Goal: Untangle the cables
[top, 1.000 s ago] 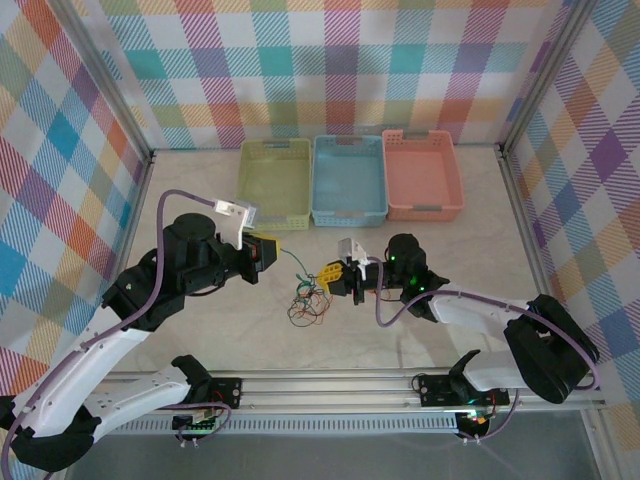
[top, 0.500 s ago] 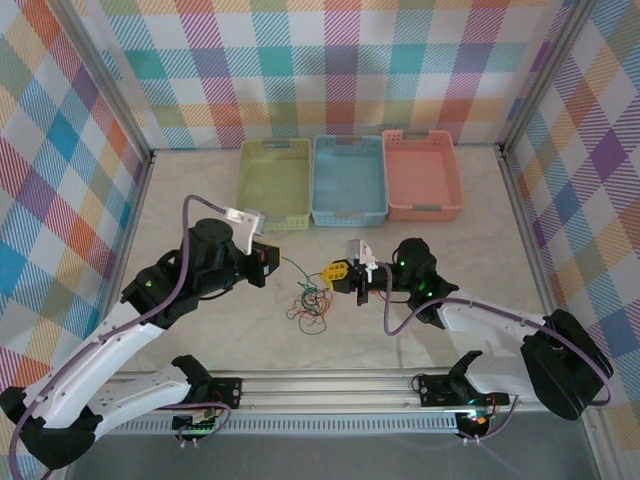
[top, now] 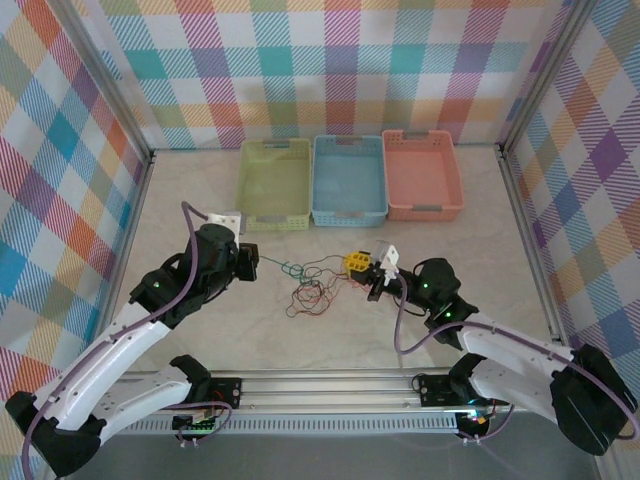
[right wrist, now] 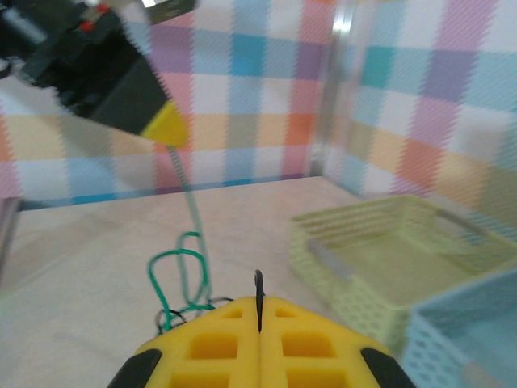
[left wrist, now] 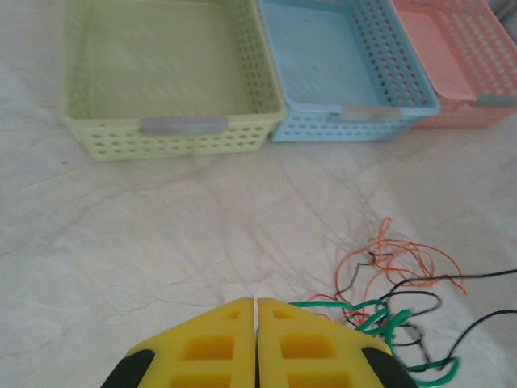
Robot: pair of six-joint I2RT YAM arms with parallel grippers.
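Left gripper [top: 257, 263]: clamped on green cable [top: 283, 265].
Right gripper [top: 350, 265]: clamped on black cable [right wrist: 258, 284].
Cables [top: 308, 295]: mostly slack, middle knotted.
Progress: early; strands unseparated.

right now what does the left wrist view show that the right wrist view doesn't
Left wrist view, not right wrist: the pink basket and the orange strands of the cables, lying loose on the table.
Right wrist view, not left wrist: the left gripper seen from outside, a green strand running up to its tip, and the plaid wall.
Both: the green basket, the blue basket, green loops, and shut yellow fingers at the bottom edge. The right gripper has a black strand pinched.
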